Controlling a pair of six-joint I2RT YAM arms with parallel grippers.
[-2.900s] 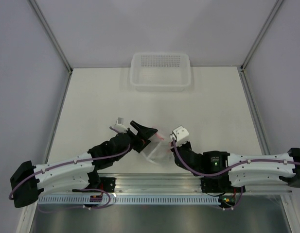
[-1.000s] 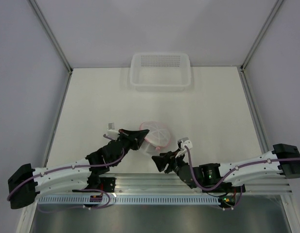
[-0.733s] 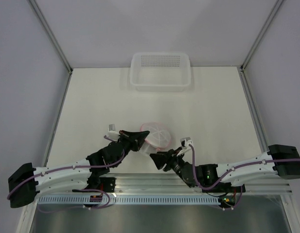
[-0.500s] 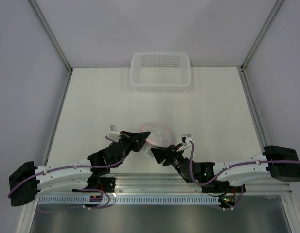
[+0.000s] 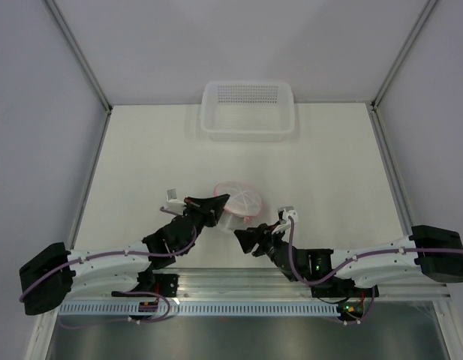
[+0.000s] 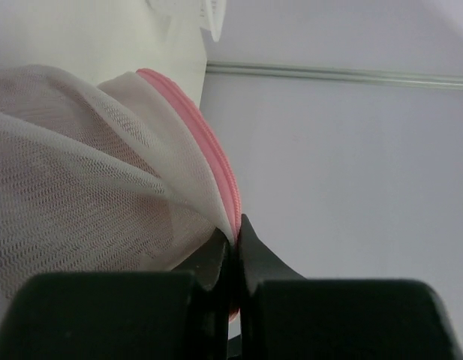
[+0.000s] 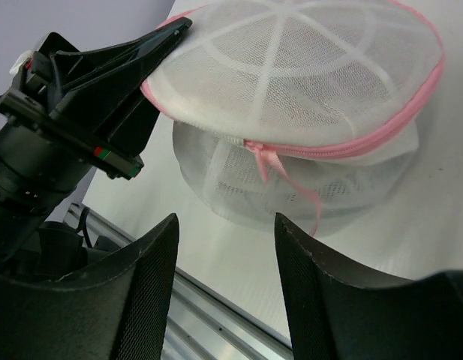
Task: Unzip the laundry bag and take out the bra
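Small dome-shaped white mesh laundry bag with pink zipper trim (image 5: 242,202) is held up above the cream tabletop (image 5: 141,165) a bit toward 6 o'clock from the tabletop centre, well apart from the clear rectangular plastic basket (image 5: 248,133) at the 12 o'clock edge. Left gripper (image 5: 220,200) comes in from the bag's 8 o'clock side. Its black fingers are pressed together on the bag's rim, and the left wrist view shows the pink trim and a fold of mesh (image 6: 81,202) pinched right between the tips of the left gripper (image 6: 233,241). In the right wrist view the same left gripper (image 7: 178,28) bites the upper dome at its 10 o'clock edge, and the laundry bag (image 7: 306,90) looks like two mesh halves joined by the pink trim, white ribs radiating across the top. A pink ribbon zipper pull (image 7: 270,161) hangs from the trim on the side facing the right gripper. Right gripper (image 5: 243,237) is at the bag's 6 o'clock, near it but not touching, pointed at it. Right gripper (image 7: 227,221) fingers stand apart with nothing between them. Contents are not readable through the mesh, and it is unclear how far the zipper is closed.
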